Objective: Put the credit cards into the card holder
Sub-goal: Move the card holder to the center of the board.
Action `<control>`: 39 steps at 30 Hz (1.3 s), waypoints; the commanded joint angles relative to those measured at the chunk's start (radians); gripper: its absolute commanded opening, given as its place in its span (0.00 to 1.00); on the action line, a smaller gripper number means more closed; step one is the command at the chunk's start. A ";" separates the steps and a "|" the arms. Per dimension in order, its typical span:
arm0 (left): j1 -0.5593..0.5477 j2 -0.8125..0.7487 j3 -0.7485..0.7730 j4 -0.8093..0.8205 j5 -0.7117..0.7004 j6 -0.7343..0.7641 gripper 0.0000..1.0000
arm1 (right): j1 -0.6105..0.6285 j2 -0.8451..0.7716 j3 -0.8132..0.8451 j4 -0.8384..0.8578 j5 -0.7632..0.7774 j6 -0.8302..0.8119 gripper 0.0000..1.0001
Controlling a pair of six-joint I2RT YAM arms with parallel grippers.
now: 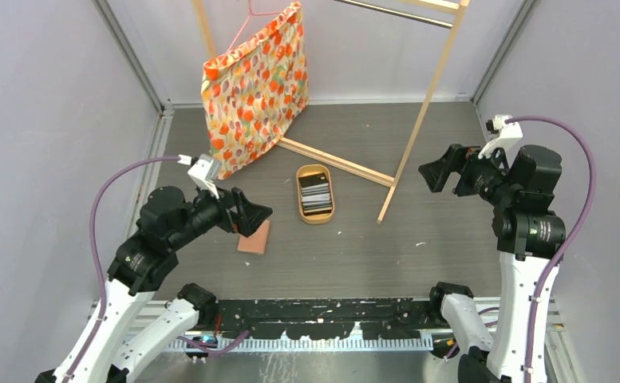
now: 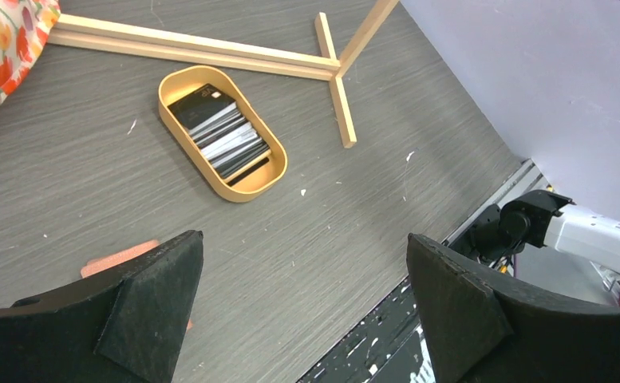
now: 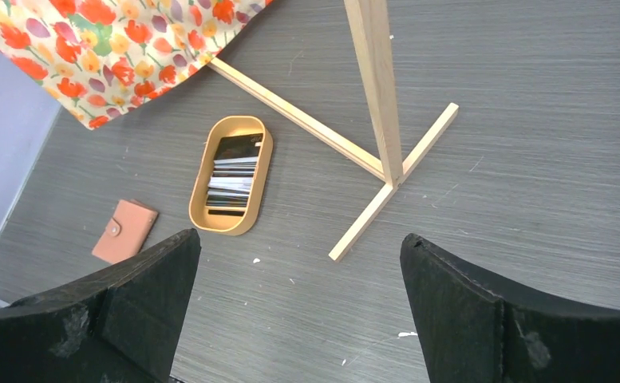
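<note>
Several black, grey and white credit cards (image 1: 316, 195) (image 2: 223, 133) (image 3: 230, 180) lie stacked in an oval wooden tray (image 1: 301, 207) (image 2: 180, 137) (image 3: 258, 183) at the table's middle. The card holder (image 1: 255, 238) (image 3: 124, 230), a salmon-tan wallet with a snap tab, lies folded shut left of the tray; in the left wrist view only a sliver of the card holder (image 2: 119, 258) shows behind a finger. My left gripper (image 1: 250, 215) (image 2: 304, 263) hovers open high above the table, empty. Off at the right, my right gripper (image 1: 436, 174) (image 3: 300, 255) hangs open and empty above the table.
A light wooden rack stands behind the tray; its base bar (image 1: 334, 162) and slanted post (image 1: 418, 128) run across the table. A flowered cloth bag (image 1: 252, 88) hangs from it at the back left. Grey walls close in on both sides.
</note>
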 commanded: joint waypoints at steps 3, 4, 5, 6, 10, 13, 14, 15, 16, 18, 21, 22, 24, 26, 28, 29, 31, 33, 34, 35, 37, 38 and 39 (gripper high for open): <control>0.003 -0.010 -0.043 -0.014 0.002 0.001 1.00 | -0.002 0.004 -0.016 0.039 -0.040 0.032 1.00; 0.003 -0.008 -0.052 -0.009 0.005 0.001 1.00 | -0.002 0.005 -0.027 0.051 -0.053 0.024 1.00; 0.003 -0.004 -0.063 0.001 0.014 0.000 0.99 | -0.002 0.008 -0.035 0.060 -0.074 0.007 1.00; 0.003 0.004 -0.078 0.014 0.027 -0.005 0.99 | -0.002 0.010 -0.049 0.060 -0.108 -0.025 1.00; 0.004 0.024 -0.130 0.071 0.045 -0.035 0.98 | -0.002 0.040 -0.083 0.001 -0.302 -0.217 1.00; 0.004 0.046 -0.171 0.125 0.045 -0.063 0.99 | -0.002 0.052 -0.126 -0.051 -0.443 -0.390 1.00; 0.004 0.064 -0.186 0.147 0.037 -0.069 0.99 | -0.001 0.057 -0.143 -0.056 -0.463 -0.433 1.00; 0.005 0.089 -0.195 0.149 0.016 -0.076 0.98 | -0.001 0.064 -0.161 -0.049 -0.468 -0.446 1.00; 0.007 0.125 -0.195 0.138 -0.015 -0.080 0.98 | -0.001 0.076 -0.174 -0.048 -0.471 -0.466 1.00; 0.027 0.213 -0.164 0.058 -0.076 -0.074 0.97 | -0.001 0.101 -0.195 -0.049 -0.468 -0.508 1.00; 0.094 0.327 -0.075 -0.051 -0.115 -0.028 0.94 | -0.001 0.143 -0.221 -0.047 -0.466 -0.556 1.00; 0.116 0.359 -0.055 -0.067 -0.126 0.003 0.94 | -0.001 0.153 -0.238 -0.030 -0.468 -0.555 1.00; 0.157 0.409 -0.010 -0.093 -0.157 0.074 0.94 | -0.001 0.167 -0.262 0.012 -0.470 -0.536 1.00; 0.198 0.471 0.026 -0.110 -0.175 0.145 0.95 | -0.001 0.175 -0.279 0.023 -0.449 -0.534 1.00; 0.218 0.539 0.056 -0.120 -0.196 0.202 0.93 | -0.001 0.175 -0.291 0.018 -0.414 -0.540 1.00; 0.223 0.574 0.071 -0.122 -0.195 0.228 0.92 | -0.001 0.173 -0.300 0.020 -0.398 -0.542 1.00; 0.225 0.640 0.089 -0.127 -0.195 0.284 0.92 | -0.001 0.167 -0.314 0.017 -0.380 -0.547 1.00; 0.230 0.717 0.101 -0.148 -0.181 0.322 0.89 | 0.001 0.159 -0.316 0.013 -0.365 -0.550 1.00; 0.232 0.760 0.112 -0.169 -0.166 0.328 0.86 | 0.002 0.150 -0.317 0.013 -0.360 -0.550 1.00; 0.232 0.797 0.121 -0.189 -0.156 0.326 0.82 | 0.004 0.146 -0.319 0.013 -0.358 -0.550 1.00; 0.232 0.865 0.130 -0.217 -0.139 0.294 0.73 | 0.009 0.135 -0.321 0.013 -0.355 -0.547 1.00; 0.232 0.886 0.130 -0.225 -0.134 0.273 0.69 | 0.012 0.135 -0.322 0.014 -0.354 -0.546 1.00; 0.232 0.899 0.126 -0.227 -0.126 0.249 0.67 | 0.015 0.135 -0.322 0.014 -0.351 -0.544 1.00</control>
